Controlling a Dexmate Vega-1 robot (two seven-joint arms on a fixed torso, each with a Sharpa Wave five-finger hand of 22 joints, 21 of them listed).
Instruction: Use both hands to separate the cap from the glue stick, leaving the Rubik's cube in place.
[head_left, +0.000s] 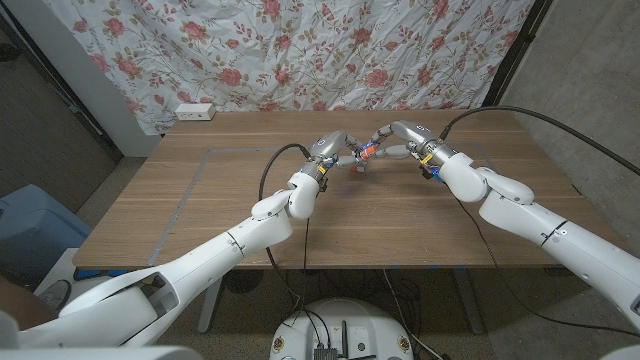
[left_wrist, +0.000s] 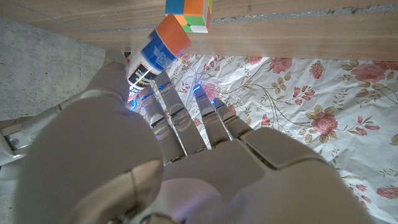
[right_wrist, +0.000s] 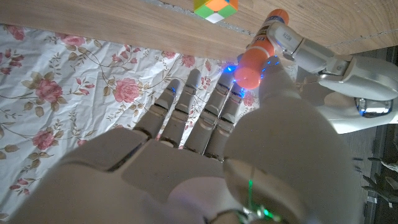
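While one glue stick and one Rubik's cube are in play, both hands meet over the counter. The left hand pinches the stick's white-and-blue body, the right hand touches its orange cap; the cube sits on the wood just beside. Label print is unreadable.

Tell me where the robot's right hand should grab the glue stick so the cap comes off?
Probably the orange cap, at the end pointing toward the right hand. The left hand already holds the white and blue body of the glue stick, so only the cap end sticks out free. Come in from the cap's end, fingers around its round sides, well clear of the Rubik's cube.
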